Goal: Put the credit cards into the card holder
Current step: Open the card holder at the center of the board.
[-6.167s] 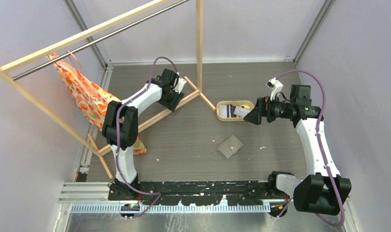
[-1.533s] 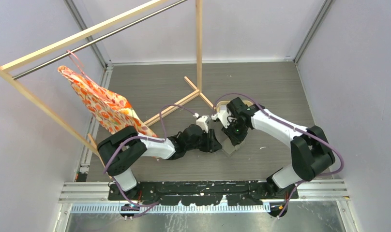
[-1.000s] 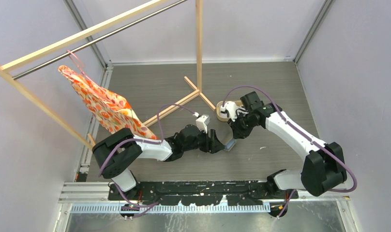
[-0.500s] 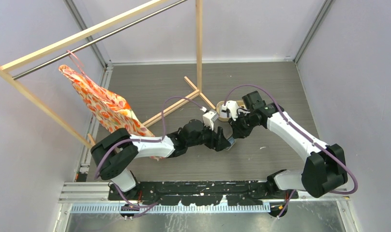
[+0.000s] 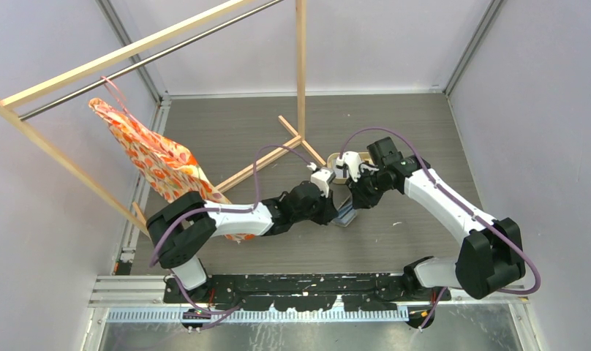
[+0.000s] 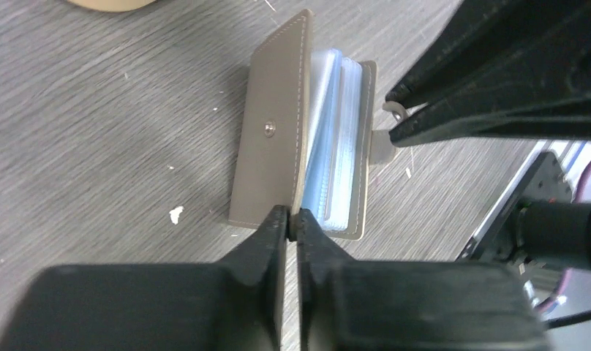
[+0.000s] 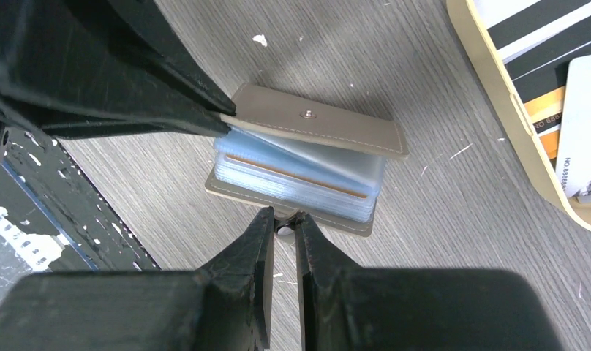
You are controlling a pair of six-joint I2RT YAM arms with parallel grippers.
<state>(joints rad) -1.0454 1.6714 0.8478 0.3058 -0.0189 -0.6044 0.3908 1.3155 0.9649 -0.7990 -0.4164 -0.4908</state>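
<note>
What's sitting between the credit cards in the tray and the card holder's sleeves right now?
The raised rim of the tray separates the credit cards from the card holder. Its top cover, pinched by the left pincer, is lifted only partway and overhangs the sleeves; the right pincer pinches the snap tab.

left hand [image 6: 293, 221] now pinched onto card holder [image 6: 269, 157] cover, wider a moment ago, cover lifted open
</note>
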